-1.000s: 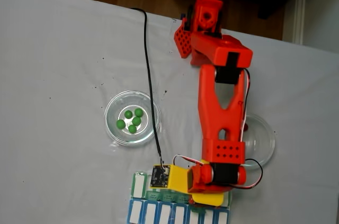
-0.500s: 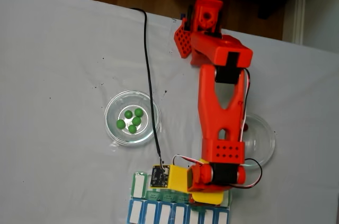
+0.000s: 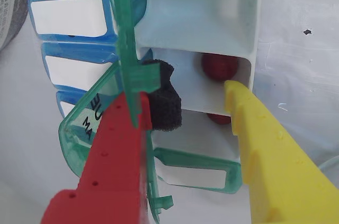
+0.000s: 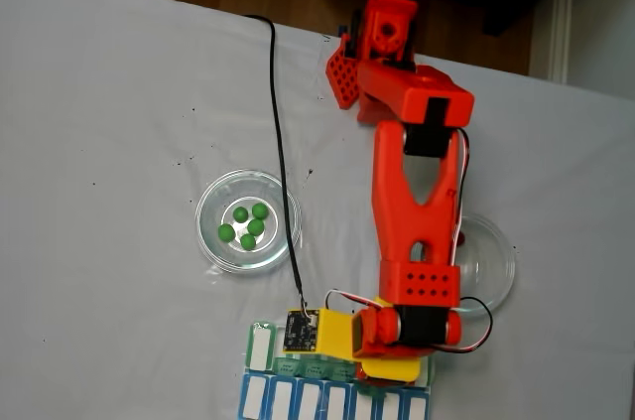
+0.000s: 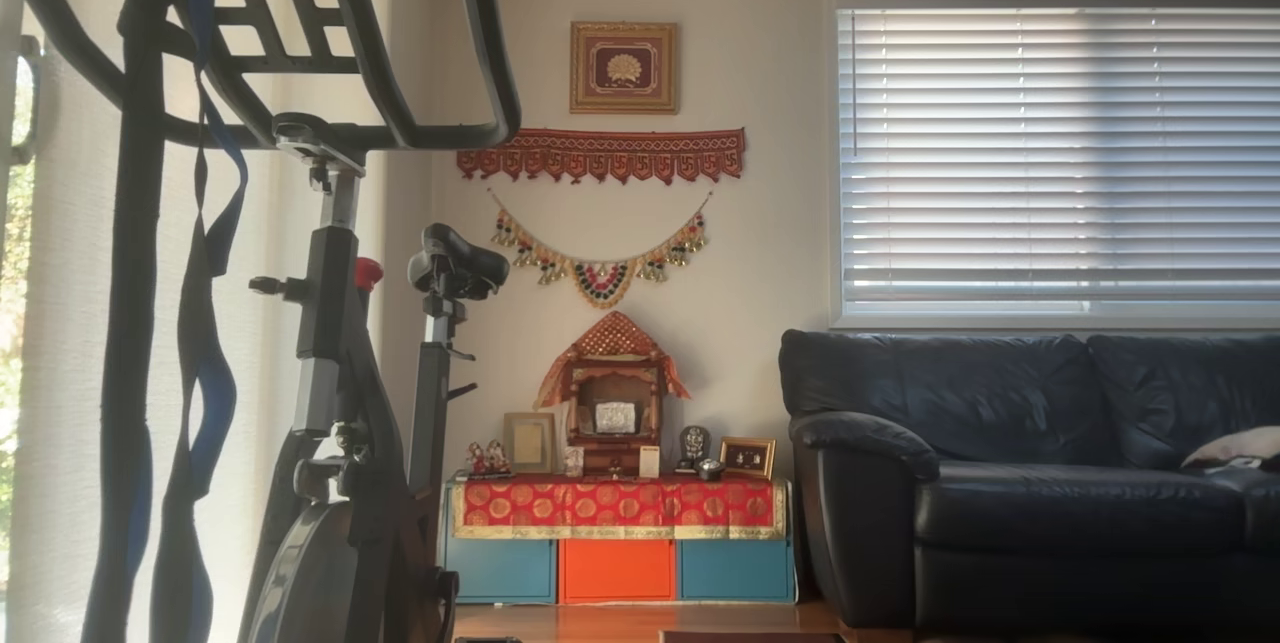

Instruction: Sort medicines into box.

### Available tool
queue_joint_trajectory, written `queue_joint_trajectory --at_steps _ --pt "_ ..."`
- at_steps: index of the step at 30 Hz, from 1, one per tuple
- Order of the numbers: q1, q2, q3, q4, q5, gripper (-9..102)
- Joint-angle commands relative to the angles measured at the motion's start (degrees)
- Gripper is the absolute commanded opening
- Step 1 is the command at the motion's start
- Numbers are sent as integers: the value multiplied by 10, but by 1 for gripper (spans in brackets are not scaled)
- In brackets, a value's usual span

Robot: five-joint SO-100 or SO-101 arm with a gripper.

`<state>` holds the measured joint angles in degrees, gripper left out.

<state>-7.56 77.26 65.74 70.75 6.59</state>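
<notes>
Red ball (image 3: 219, 66) is seen in wrist view resting in a white compartment of the pill organiser (image 3: 249, 33), just ahead of the gripper (image 3: 193, 105), near the yellow finger's tip. A second red ball (image 3: 220, 118) is partly glimpsed in the next compartment back, tucked behind that same fingertip. Gripper is spread wide, nothing pinched; red finger w/ black foam pad (image 3: 161, 97) is set against the upright green lid (image 3: 127, 49), yellow finger (image 3: 249, 123) over the compartment's outer wall. Release into box is judged done for this ball.

Progress, as judged: at least 2 reds are placed. Five green balls (image 4: 247, 225) are still lying in the glass dish (image 4: 213, 241), well off to the side of the gripper (image 4: 382, 365) in fixed view – untouched. A second dish (image 4: 496, 261) is partly covered by the arm; contents can't be told.

Hidden/unclear: organiser (image 4: 260, 350) is cut off by fixed view's lower edge and overlapped by the wrist. Remaining reds can't be counted. Lid lettering is only partly legible. Other view is given over to a room w/ sofa (image 5: 1030, 463) and exercise bike (image 5: 330, 373); no workspace there.
</notes>
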Motion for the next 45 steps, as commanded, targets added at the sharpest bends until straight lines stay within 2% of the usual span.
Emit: queue_joint_trajectory --at_steps 1,4,10,17,20,23,31,36,45 --pt "-3 80 -36 34 -30 10" --pt "5 99 -45 64 -47 3" --pt "10 185 -33 134 -54 2" --pt "-21 183 -116 318 -48 1" --pt "-68 208 -96 357 -48 1" --pt "-117 263 -33 350 -22 1" --pt "-229 359 151 255 59 1" --pt "-251 376 251 176 95 1" --pt "-253 378 314 136 110 1"
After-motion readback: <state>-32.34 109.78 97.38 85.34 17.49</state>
